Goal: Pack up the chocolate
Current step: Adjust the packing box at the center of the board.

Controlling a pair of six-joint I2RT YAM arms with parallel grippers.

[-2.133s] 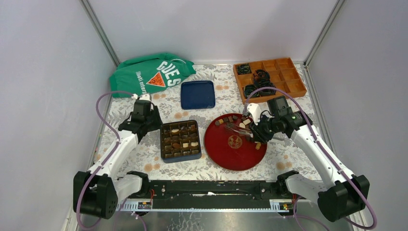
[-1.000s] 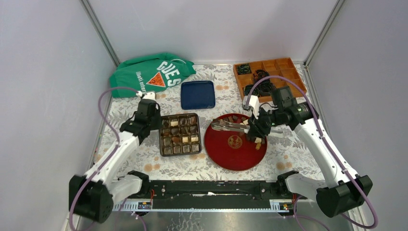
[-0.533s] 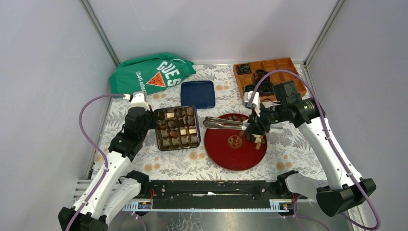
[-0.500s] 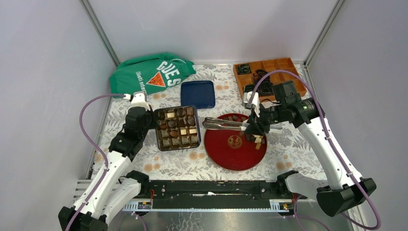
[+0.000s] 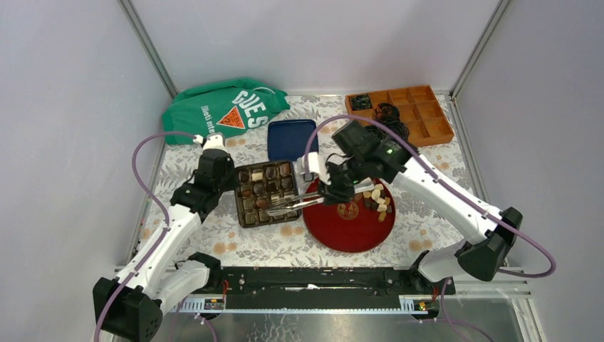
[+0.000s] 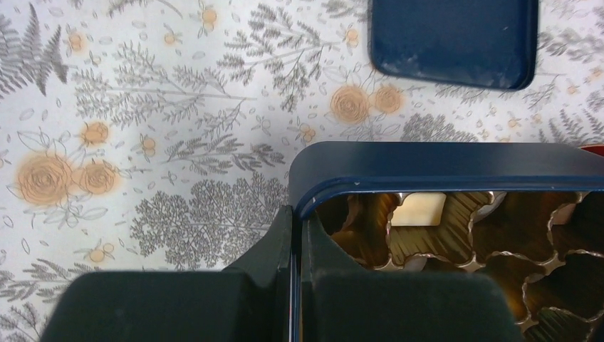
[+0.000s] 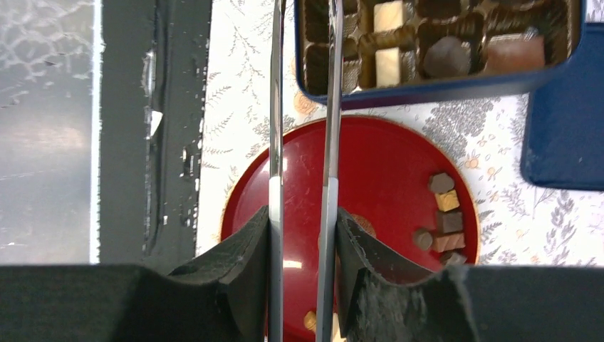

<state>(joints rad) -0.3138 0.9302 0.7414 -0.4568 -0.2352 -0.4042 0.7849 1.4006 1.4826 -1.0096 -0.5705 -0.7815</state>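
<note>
Silver metal tongs squeezed in right claw, pointing left over brown chocolate pieces in dark blue box; left claw shut on rim.

The dark blue compartmented box is barred at its far left corner by the clamped left gripper and crossed at its near right corner by metal tongs held in the right gripper. Floral tablecloth is left free near of it and the round red plate. The far side is crowded by a flat dark blue lid, green cloth bag and orange divided tray.
</note>
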